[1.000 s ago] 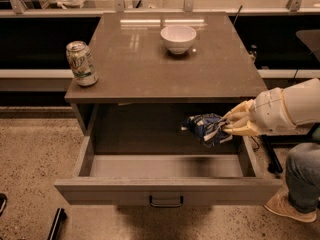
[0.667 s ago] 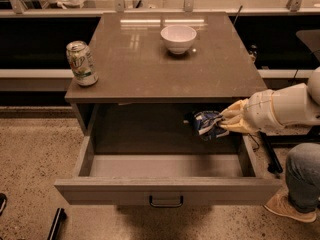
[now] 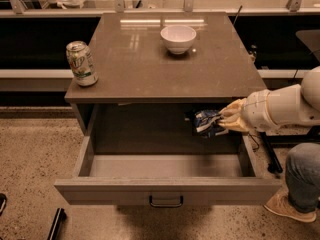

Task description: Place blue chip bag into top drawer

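Observation:
The top drawer (image 3: pixel 165 190) stands pulled open under the table, its front panel with a small dark handle (image 3: pixel 166 202) facing me. My gripper (image 3: pixel 223 122) reaches in from the right, over the drawer's right rear part just below the tabletop edge. It is half open and opening at the blue chip bag (image 3: pixel 206 122), a crumpled dark-blue foil bag with white patches, above the drawer's floor. The white arm (image 3: pixel 285 106) runs off to the right.
A white bowl (image 3: pixel 178 38) sits at the back middle of the tabletop (image 3: pixel 165 69). A green-and-silver soda can (image 3: pixel 82 63) stands at its left front corner. A person's knee and shoe (image 3: pixel 295 189) are at the right of the drawer.
My gripper with the blue chip bag has sunk slightly and drawn back toward the rear of the open drawer. Bowl, can and drawer have not moved.

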`<state>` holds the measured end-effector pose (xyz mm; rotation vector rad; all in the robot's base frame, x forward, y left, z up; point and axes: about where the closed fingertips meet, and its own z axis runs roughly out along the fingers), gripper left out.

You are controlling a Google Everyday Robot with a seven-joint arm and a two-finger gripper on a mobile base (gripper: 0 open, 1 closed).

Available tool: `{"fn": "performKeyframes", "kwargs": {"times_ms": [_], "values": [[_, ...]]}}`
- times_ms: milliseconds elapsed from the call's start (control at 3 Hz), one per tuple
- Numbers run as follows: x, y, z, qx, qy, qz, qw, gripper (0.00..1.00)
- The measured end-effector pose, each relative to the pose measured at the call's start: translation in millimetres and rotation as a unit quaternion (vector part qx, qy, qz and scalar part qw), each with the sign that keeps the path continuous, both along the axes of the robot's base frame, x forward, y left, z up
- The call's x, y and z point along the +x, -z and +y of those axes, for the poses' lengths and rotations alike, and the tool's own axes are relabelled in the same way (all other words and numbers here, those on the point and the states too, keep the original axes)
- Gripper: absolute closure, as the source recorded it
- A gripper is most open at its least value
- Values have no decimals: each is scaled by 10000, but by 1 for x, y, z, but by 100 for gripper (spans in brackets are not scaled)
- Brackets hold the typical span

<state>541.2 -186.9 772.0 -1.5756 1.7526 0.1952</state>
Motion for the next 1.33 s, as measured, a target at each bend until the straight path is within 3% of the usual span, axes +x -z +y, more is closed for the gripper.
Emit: {"fn": "performKeyframes", "kwargs": {"times_ms": [667, 1000, 1333], "values": [[-4, -17, 6, -38, -180, -131, 9997, 0], [-12, -54, 13, 51, -593, -351, 9976, 0], [-19, -88, 20, 279, -847, -145, 9959, 0]]}}
